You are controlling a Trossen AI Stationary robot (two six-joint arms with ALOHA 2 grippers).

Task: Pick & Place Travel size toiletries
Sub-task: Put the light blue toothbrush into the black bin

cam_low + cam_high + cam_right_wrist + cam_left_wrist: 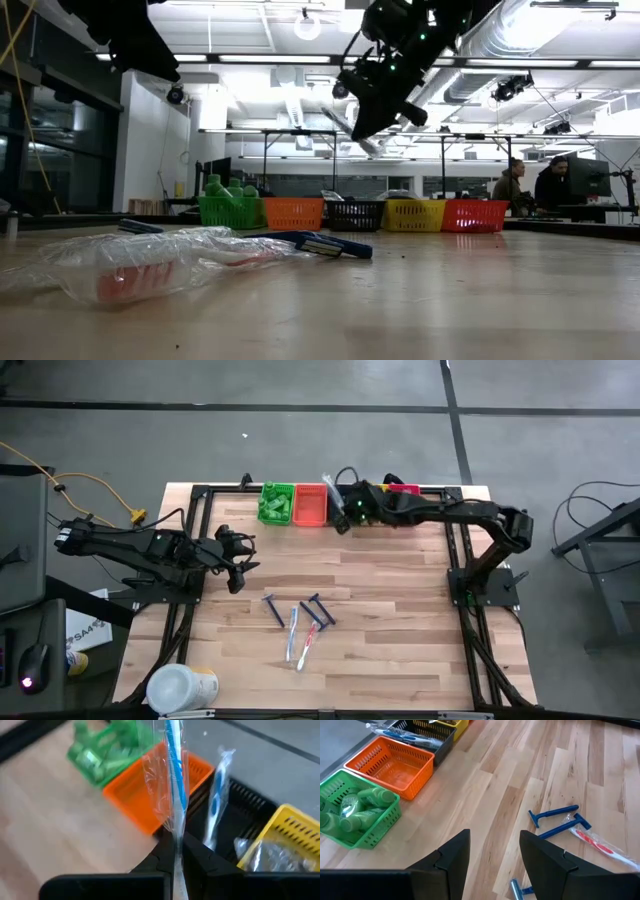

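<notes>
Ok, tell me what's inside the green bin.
The green bin holds several green mini bottles lying piled on their sides. Whatever lies beneath them is covered, so anything else there cannot be seen.

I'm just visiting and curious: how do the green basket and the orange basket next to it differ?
The green plastic mesh basket holds several green mini bottles; the orange plastic mesh basket looks empty. The green one is the end of the row; the orange sits between it and a black basket. Both share the same lattice build and similar size.
</notes>
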